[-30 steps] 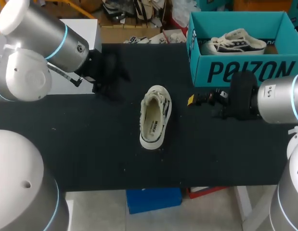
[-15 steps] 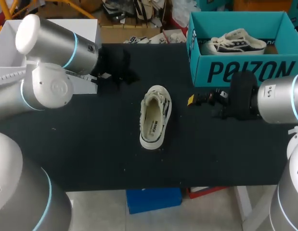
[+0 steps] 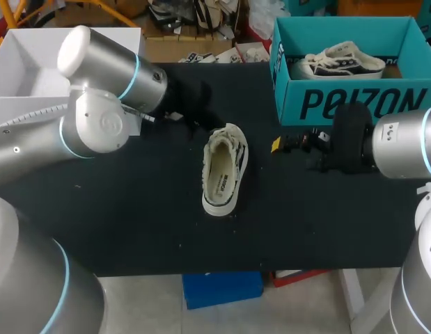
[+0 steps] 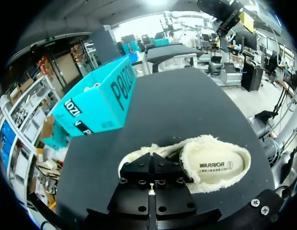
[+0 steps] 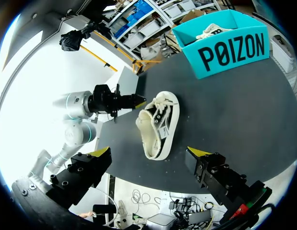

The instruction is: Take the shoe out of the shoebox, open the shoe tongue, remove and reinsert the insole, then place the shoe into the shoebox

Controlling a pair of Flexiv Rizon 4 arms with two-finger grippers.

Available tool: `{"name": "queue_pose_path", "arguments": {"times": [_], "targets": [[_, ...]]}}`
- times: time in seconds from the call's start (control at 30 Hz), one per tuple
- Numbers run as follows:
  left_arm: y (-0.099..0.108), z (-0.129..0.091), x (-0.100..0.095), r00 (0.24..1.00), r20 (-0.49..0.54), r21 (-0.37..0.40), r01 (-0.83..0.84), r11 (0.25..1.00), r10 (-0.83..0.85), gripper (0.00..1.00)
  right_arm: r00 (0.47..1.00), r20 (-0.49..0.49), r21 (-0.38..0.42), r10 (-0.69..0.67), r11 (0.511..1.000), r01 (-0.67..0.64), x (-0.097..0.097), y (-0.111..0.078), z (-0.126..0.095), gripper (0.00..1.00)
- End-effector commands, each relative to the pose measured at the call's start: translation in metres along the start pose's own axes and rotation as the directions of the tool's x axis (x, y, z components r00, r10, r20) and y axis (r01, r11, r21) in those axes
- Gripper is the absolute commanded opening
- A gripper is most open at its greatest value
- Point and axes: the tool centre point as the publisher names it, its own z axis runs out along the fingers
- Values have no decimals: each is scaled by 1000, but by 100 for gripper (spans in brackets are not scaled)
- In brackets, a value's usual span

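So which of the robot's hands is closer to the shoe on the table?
Left, it seems. The left hand is right by the laced end of the shoe; the right hand is off to the shoe's side, with bare table between.

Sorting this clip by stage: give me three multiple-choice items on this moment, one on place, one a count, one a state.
1. The open shoe lies: A) in the shoebox B) on the table C) in the right tool.
2. Shoes in view: A) one B) two C) three.
3. The right tool is: A) open B) shut on the shoe C) shut on the shoebox.
Key: 1 B, it rests outside the shoebox; 2 B, a second shoe sits inside the shoebox; 3 A, its fingers stand apart, touching nothing.
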Motion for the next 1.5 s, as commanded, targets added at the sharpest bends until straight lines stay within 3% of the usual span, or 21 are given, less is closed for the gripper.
{"name": "queue_pose_path", "arguments": {"times": [0.03,0.2,0.5,0.63,0.8,0.9,1.0,1.23,1.3,1.33,1.37,1.4,1.5], "targets": [[-3,-5,14,1000,-28,-7,-8,1000,8,0,1000,2,0,0,1000,0,1,0,0,100],[-3,-1,39,995,-96,-34,-31,999,28,0,1000,2,0,0,1000,0,1,0,0,100],[5,0,62,986,-162,-62,-56,996,46,0,1000,2,0,0,1000,0,1,0,0,100],[-7,-16,61,960,-238,28,-143,989,146,0,1000,2,0,0,1000,0,1,0,0,100],[-24,-51,59,824,-379,141,-398,907,420,0,1000,2,0,0,1000,0,1,0,0,100],[-25,-73,58,657,-432,189,-604,774,618,0,1000,2,0,0,1000,0,1,0,0,100],[-17,-85,51,464,-436,202,-784,587,771,0,1000,2,0,0,1000,0,1,0,0,100],[-1,-86,35,148,-388,229,-940,251,910,0,1000,2,0,0,1000,0,1,0,0,100],[-1,-83,34,84,-383,252,-949,191,920,27,1000,2,0,0,1000,0,1,0,0,100],[-1,-81,33,54,-368,249,-956,154,928,25,1000,2,0,0,1000,0,1,0,0,100],[-1,-78,32,21,-358,250,-961,117,934,29,1000,2,0,0,1000,0,1,0,0,100],[0,-76,30,0,-352,252,-963,95,936,41,1000,2,0,0,1000,0,1,0,0,100],[-2,-69,28,-54,-319,247,-969,28,946,48,1000,2,0,0,1000,0,1,0,0,100]]}}
